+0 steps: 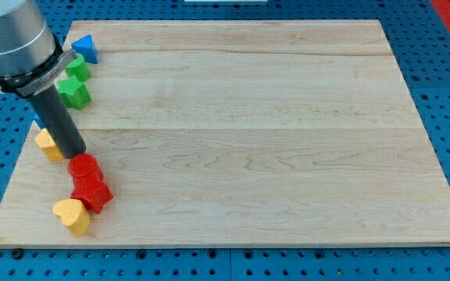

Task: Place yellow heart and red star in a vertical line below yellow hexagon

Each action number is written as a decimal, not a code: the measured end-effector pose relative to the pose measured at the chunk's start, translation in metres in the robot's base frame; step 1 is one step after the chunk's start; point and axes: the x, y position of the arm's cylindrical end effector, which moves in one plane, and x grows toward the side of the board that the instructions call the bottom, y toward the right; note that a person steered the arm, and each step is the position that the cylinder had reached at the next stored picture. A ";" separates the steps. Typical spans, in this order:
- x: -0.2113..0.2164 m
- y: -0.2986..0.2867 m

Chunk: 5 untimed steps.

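Observation:
The yellow hexagon (48, 144) lies near the board's left edge, partly hidden behind my rod. My tip (75, 153) rests just right of it and just above a red cylinder-like block (84, 167). The red star (91, 192) sits directly below that red block, touching it. The yellow heart (72, 215) lies below and left of the star, close to the board's bottom-left corner. The three run in a slightly slanted column below the hexagon.
A blue triangle (85, 48) sits at the top-left corner, with two green blocks (76, 68) (74, 94) below it. A sliver of a blue block (37, 119) shows behind the rod. The wooden board (248, 133) lies on a blue pegboard.

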 end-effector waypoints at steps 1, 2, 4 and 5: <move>0.000 -0.005; -0.007 0.022; 0.003 0.138; 0.035 0.153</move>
